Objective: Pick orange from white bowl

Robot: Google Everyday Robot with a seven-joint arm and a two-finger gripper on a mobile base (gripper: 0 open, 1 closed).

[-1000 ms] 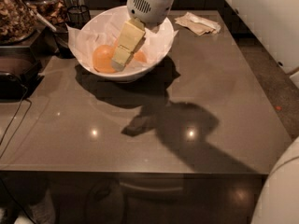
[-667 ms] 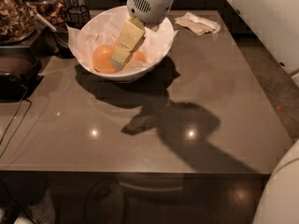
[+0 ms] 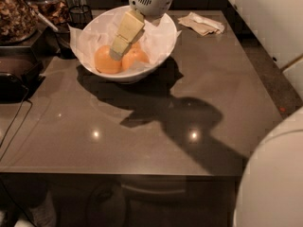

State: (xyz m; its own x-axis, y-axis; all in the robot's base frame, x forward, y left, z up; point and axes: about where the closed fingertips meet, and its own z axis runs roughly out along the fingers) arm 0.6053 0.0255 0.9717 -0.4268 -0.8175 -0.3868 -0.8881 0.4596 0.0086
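The white bowl [image 3: 163, 46], lined with crinkled white paper, stands at the back left of the dark table. Two oranges lie in it side by side: one on the left [image 3: 106, 60] and one on the right [image 3: 136, 57]. My gripper [image 3: 118, 48] comes down from the top of the camera view into the bowl. Its pale yellow tip sits between the two oranges, right over the gap where they meet. It partly hides the right orange.
A crumpled napkin [image 3: 201, 23] lies at the back right of the table [image 3: 189, 126]. Jars and a black wire holder [image 3: 78, 15] stand behind the bowl on the left. A dark tray [image 3: 16, 74] sits at the left edge, with a cable hanging below it.
My gripper has shifted slightly left inside the bowl, so more of the right orange shows. The bowl and oranges have not moved.
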